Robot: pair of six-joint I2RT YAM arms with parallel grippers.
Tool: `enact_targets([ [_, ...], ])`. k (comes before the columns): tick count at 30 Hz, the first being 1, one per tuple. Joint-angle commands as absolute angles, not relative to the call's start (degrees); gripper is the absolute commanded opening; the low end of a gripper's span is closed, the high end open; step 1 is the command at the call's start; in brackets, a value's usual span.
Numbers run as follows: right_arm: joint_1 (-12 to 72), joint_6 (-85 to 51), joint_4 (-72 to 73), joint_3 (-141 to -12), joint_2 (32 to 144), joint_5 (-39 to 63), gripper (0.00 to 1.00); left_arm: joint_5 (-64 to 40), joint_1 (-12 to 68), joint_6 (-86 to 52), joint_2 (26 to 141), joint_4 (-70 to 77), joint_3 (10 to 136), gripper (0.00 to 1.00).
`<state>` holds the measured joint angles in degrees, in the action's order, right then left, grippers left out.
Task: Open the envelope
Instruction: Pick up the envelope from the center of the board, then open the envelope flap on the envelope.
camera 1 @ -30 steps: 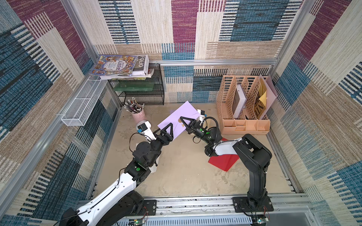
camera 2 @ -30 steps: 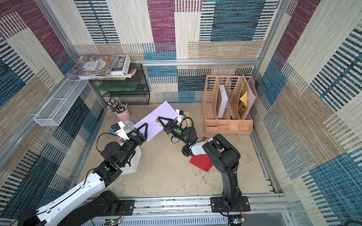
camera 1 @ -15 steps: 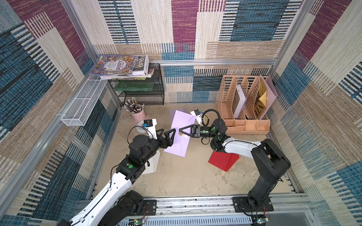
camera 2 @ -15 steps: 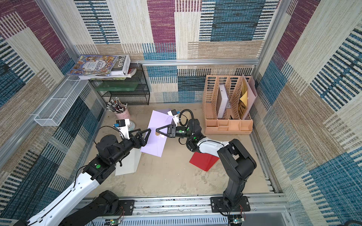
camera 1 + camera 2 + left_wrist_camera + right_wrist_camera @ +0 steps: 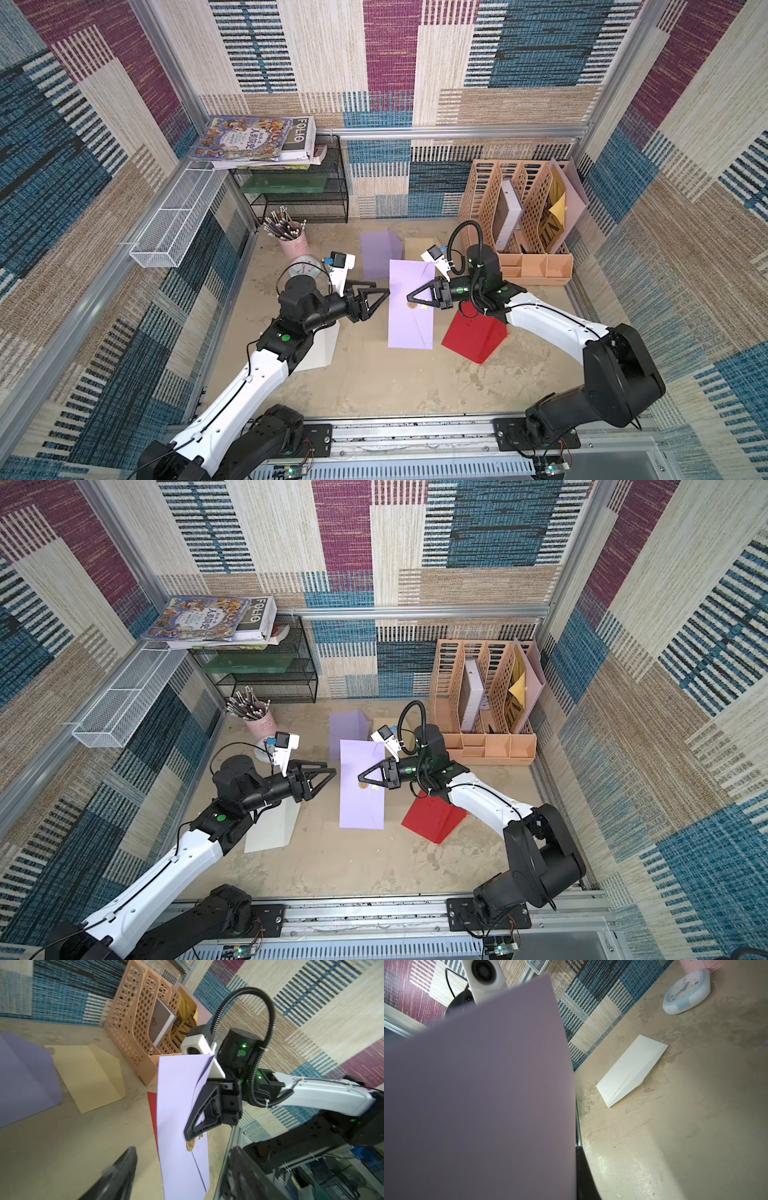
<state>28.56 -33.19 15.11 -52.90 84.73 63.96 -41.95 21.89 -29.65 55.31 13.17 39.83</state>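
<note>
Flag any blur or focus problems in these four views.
Right wrist: the envelope fills about half the frame, dim and out of focus; the table behind is sharp. Left wrist: the left fingers are blurred; the right gripper is crisp. Both top views: sharp, evenly lit.

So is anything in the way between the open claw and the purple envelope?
No, nothing visible is in the way. The left claw is open right beside the edge of the envelope, with only air between them. The right claw is pinching the envelope from the other side and holding it up.
</note>
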Motion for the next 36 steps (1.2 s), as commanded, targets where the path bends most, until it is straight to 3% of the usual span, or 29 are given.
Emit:
enact_targets([
  [1, 28.54, -29.66, 13.00, -53.39, 84.69, 67.23, 0.00, -50.66, 21.74, -29.43, 55.41, 17.72, 40.70, 0.73],
  [14, 31.53, -31.30, 16.53, -55.56, 81.17, 70.36, 0.00, -52.12, 21.80, -28.17, 60.20, 16.48, 41.39, 0.62],
  [19, 33.88, -30.67, 15.69, -56.55, 81.70, 70.18, 0.00, -53.39, 21.80, -29.71, 60.82, 18.64, 41.39, 0.18],
  [22, 34.89, -30.41, 15.42, -57.15, 82.81, 70.05, 0.00, -53.64, 21.79, -30.54, 60.74, 19.78, 41.22, 0.00],
  [27, 35.09, -29.94, 14.39, -57.81, 83.67, 69.20, 0.03, -53.12, 21.80, -30.99, 60.13, 19.85, 40.89, 0.00],
  [30, 34.86, -27.42, 10.24, -59.19, 83.07, 65.28, 0.21, -52.23, 21.80, -31.85, 60.46, 20.86, 40.16, 0.00],
  [34, 32.86, -29.16, 9.76, -58.79, 82.20, 60.09, 0.34, -49.25, 21.81, -32.01, 60.50, 20.27, 39.53, 0.00],
  [36, 31.44, -31.50, 11.99, -57.40, 81.71, 59.35, 0.36, -48.16, 21.80, -32.62, 60.27, 21.19, 38.94, 0.00],
])
